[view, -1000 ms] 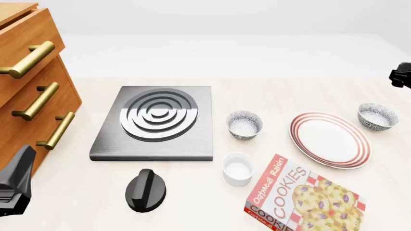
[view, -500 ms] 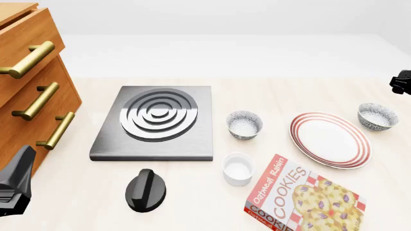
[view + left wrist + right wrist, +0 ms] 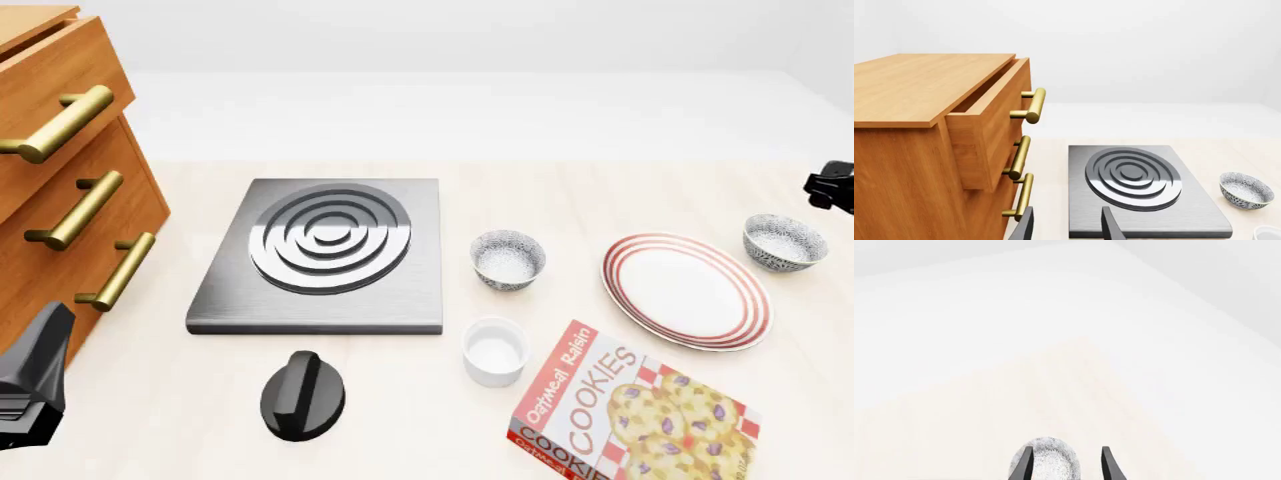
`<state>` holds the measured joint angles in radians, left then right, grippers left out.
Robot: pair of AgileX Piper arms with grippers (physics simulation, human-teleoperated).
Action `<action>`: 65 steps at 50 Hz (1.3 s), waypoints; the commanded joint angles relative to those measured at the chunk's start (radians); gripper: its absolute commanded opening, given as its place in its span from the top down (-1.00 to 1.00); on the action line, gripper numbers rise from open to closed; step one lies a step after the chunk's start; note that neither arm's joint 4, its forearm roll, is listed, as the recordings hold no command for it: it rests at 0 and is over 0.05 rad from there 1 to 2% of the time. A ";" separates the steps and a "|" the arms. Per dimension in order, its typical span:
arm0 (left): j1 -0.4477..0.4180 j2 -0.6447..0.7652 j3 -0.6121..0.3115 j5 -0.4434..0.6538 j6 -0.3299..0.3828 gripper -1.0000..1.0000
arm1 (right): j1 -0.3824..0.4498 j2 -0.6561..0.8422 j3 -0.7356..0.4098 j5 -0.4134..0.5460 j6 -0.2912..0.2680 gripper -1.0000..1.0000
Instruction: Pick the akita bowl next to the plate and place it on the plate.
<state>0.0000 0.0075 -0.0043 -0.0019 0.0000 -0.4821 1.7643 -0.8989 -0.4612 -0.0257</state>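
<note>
Front view: right gripper (image 3: 830, 186) at the right edge sits slightly lower and further left than before, above the bowl (image 3: 783, 241); nothing else moved. Two speckled bowls: this one just right of the plate (image 3: 686, 290), the second bowl (image 3: 509, 258) left of it. One cup (image 3: 494, 350), one stove (image 3: 324, 253), one cookie box (image 3: 634, 412). Left wrist: left gripper (image 3: 1065, 227) open, empty. Right wrist: right gripper open, bowl still ahead of its fingers (image 3: 1107, 464), untouched.
</note>
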 commanded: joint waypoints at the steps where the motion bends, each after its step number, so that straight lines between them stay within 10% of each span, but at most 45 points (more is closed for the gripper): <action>1: 0.000 0.000 0.000 0.000 0.000 -1.00 | -0.006 0.035 -0.006 -0.008 0.005 -1.00; 65: 0.000 0.000 0.000 0.000 0.000 -1.00 | -0.028 0.174 -0.035 -0.027 0.023 -1.00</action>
<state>0.0000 0.0075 -0.0043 -0.0019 0.0000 -0.5085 1.9180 -0.9315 -0.4829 -0.0020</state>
